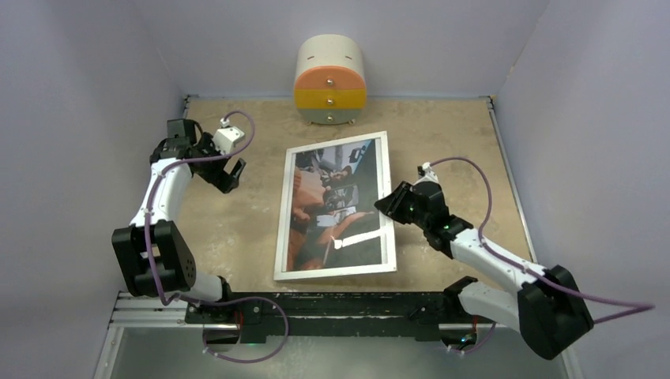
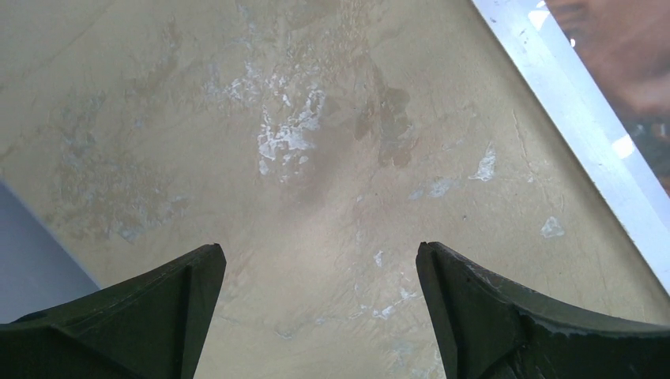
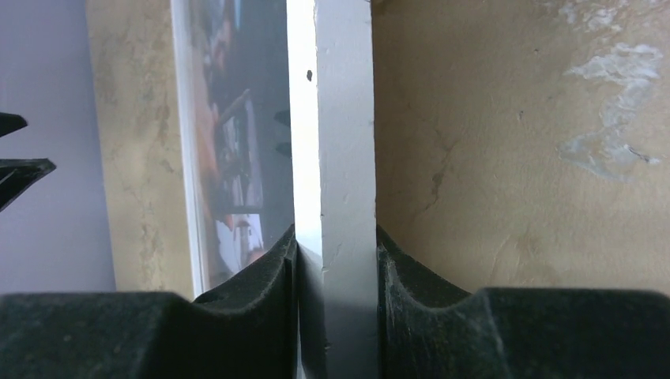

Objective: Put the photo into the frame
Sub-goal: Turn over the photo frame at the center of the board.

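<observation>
Mottled beige tabletop (image 1: pixel 237 253), lilac walls around. At centre left, left gripper (image 1: pixel 229 175): spread wide, grasping nothing, hovering over bare top near the frame's left rim, probably kept aside so as not to nudge the work. At centre, frame (image 1: pixel 336 272) raised at the right and slightly skewed, photo (image 1: pixel 332 201) face up, filling its opening; seated inside or merely resting on top, impossible to tell. At centre right, right gripper (image 1: pixel 385 205) clamped on the frame's right rim, one jaw inside, one outside, seemingly to steady or shift it.
</observation>
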`<state>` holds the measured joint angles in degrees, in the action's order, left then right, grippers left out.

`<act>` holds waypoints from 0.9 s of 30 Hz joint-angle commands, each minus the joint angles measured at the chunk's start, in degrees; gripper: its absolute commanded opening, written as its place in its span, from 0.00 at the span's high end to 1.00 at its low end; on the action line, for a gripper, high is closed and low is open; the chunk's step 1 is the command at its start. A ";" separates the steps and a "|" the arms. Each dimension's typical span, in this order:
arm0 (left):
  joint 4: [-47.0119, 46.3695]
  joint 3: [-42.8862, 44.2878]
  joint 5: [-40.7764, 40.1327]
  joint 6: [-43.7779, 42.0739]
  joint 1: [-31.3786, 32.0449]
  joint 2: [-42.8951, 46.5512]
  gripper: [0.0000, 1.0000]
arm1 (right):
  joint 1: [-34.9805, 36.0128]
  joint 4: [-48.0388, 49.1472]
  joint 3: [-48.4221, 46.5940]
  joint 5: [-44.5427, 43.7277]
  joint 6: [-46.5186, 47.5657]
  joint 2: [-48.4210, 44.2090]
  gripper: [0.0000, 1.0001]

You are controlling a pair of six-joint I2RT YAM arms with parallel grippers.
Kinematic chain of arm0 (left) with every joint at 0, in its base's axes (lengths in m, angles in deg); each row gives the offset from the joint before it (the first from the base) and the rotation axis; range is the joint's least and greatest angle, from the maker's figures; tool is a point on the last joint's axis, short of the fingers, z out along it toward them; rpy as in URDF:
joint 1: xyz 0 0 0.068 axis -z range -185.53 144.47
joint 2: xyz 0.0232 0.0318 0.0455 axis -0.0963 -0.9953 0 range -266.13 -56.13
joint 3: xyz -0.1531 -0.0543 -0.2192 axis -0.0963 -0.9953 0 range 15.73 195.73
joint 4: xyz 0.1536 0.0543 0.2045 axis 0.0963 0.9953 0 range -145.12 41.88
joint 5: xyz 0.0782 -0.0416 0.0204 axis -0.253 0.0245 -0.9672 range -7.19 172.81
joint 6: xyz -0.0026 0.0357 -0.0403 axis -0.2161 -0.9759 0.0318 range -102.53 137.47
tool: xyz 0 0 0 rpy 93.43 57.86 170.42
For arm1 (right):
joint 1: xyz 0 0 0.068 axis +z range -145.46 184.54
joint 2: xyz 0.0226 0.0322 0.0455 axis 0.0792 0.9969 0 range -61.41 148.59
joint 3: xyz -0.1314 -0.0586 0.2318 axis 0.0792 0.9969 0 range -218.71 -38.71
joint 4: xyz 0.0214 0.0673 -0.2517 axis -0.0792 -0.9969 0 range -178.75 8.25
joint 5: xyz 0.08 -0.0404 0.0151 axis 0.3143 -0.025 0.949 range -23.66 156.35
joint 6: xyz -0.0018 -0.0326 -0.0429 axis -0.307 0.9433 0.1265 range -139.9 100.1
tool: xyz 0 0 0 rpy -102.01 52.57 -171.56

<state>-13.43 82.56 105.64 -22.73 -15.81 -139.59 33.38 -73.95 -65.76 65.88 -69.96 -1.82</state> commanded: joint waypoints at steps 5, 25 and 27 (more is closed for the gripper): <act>-4.05 -1.95 2.85 0.04 -0.53 1.62 0.00 | -0.62 12.09 -0.71 0.36 -0.19 16.56 0.95; -8.95 -7.44 6.00 0.54 -1.17 3.21 0.00 | -7.23 6.77 -2.63 3.02 5.99 17.07 0.01; -10.24 -8.31 5.99 1.09 -1.36 2.57 0.00 | -9.95 3.57 -2.57 1.10 6.78 14.93 0.01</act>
<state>-19.96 75.74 109.25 -22.58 -16.36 -137.56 27.64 -63.94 -67.94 70.18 -65.96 17.63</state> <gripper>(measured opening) 0.996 0.987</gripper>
